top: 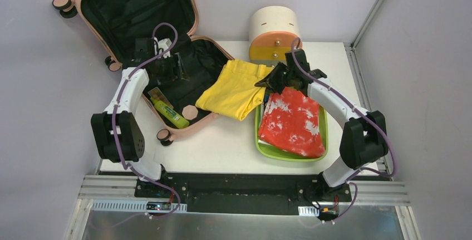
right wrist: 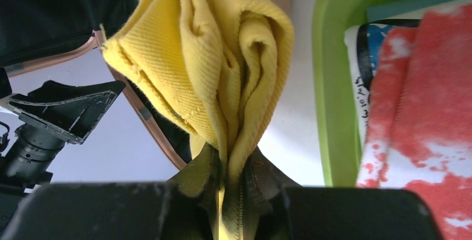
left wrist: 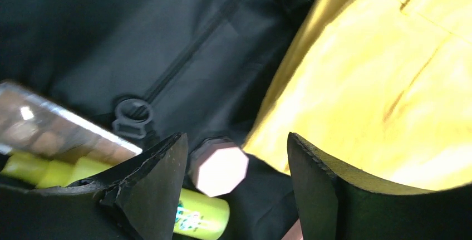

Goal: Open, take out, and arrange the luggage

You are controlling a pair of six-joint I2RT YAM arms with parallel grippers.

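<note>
Two claws | right claw point(right wrist: 228, 195) clamped on yellow garment point(top: 236, 89), likely bound for green tray point(top: 259, 134) | left claw point(left wrist: 235, 140) wide open, empty, inside suitcase point(top: 133, 6) over pink cap point(left wrist: 218, 167)

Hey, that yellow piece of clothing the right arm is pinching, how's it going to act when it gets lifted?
Probably floppy: the yellow clothing bunches into folds where the right gripper pinches it. It will likely sag and drag, since it lies across the suitcase edge. The woven cloth looks unlikely to slip.
</note>
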